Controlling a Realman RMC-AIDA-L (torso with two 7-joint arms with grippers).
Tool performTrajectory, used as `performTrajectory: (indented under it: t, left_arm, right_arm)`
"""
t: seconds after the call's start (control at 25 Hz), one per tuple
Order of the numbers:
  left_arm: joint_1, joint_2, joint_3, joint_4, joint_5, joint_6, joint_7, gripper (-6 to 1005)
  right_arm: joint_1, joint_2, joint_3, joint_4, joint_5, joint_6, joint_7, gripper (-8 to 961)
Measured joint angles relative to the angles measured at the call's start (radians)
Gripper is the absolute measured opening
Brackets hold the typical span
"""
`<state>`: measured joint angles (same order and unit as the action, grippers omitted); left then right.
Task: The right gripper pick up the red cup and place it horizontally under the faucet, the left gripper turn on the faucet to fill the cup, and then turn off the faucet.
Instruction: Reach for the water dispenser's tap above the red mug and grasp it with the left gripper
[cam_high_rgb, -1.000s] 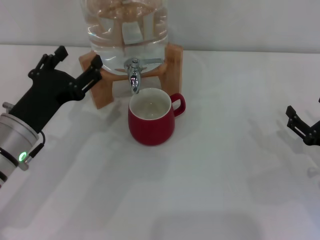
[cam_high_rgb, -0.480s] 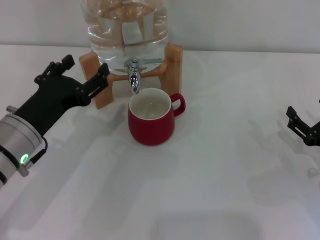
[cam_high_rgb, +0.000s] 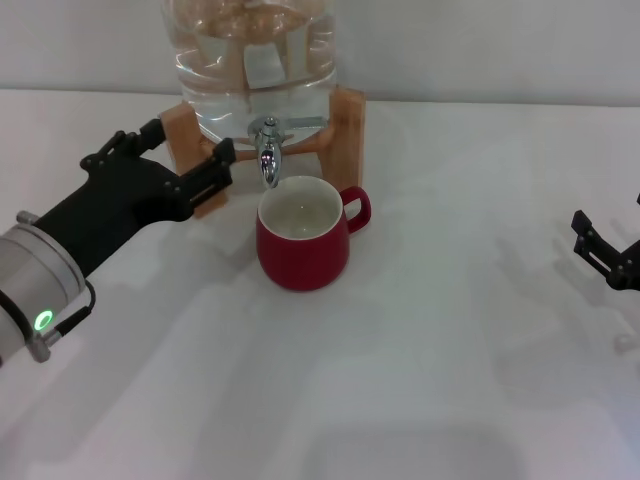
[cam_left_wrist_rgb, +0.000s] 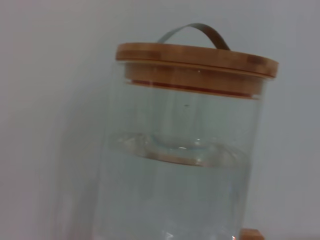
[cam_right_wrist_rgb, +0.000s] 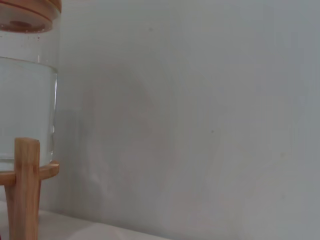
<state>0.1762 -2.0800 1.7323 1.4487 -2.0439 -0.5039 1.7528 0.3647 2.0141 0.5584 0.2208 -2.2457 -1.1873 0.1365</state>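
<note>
The red cup (cam_high_rgb: 303, 247) stands upright on the white table, its cream inside open to the top, handle to the right. Just above its far rim hangs the spout of the chrome faucet (cam_high_rgb: 267, 151), mounted on the clear water jug (cam_high_rgb: 250, 55). My left gripper (cam_high_rgb: 192, 146) is open, its black fingers spread just left of the faucet and in front of the wooden stand (cam_high_rgb: 346, 122), touching neither tap nor cup. My right gripper (cam_high_rgb: 598, 245) sits open and empty at the far right edge of the table. The left wrist view shows only the jug (cam_left_wrist_rgb: 180, 190) and its wooden lid (cam_left_wrist_rgb: 196, 61).
The jug's wooden stand flanks the faucet on both sides. A pale wall rises behind the table. In the right wrist view a stand leg (cam_right_wrist_rgb: 26, 192) and part of the jug (cam_right_wrist_rgb: 25, 105) show against the wall.
My left gripper has moved right and slightly down, from beside the stand's left leg to just left of the faucet. The cup and my right gripper have not moved.
</note>
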Motion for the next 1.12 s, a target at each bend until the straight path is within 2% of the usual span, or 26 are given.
performTrajectory:
  t: [0.12,0.44,0.56,0.68,0.92,1.12]
  left_arm:
    - [0.007,0.0,-0.001,0.036,0.104,0.001,-0.106,891]
    - [0.007,0.0,-0.008,0.154,0.564,-0.013,-0.543,891]
    - [0.002,0.0,-0.017,0.199,0.703,-0.052,-0.669,891]
    - [-0.014,0.0,-0.046,0.256,0.857,-0.146,-0.821,891]
    - [-0.053,-0.001,-0.103,0.33,1.004,-0.301,-0.976,891]
    - [-0.07,-0.002,-0.139,0.384,1.044,-0.385,-1.014,891]
  right_arm:
    - [0.001,-0.001,0.0,-0.001,0.0,0.0,0.0,866]
    - [0.002,-0.001,0.0,-0.002,0.0,0.0,0.0,866]
    - [0.005,-0.002,0.0,-0.002,0.0,0.0,0.0,866]
    - [0.007,-0.002,0.0,-0.003,0.0,0.0,0.0,866]
    - [0.01,-0.002,0.0,-0.003,0.0,0.001,0.0,866]
    - [0.01,-0.003,0.0,-0.003,0.0,0.001,0.0,865]
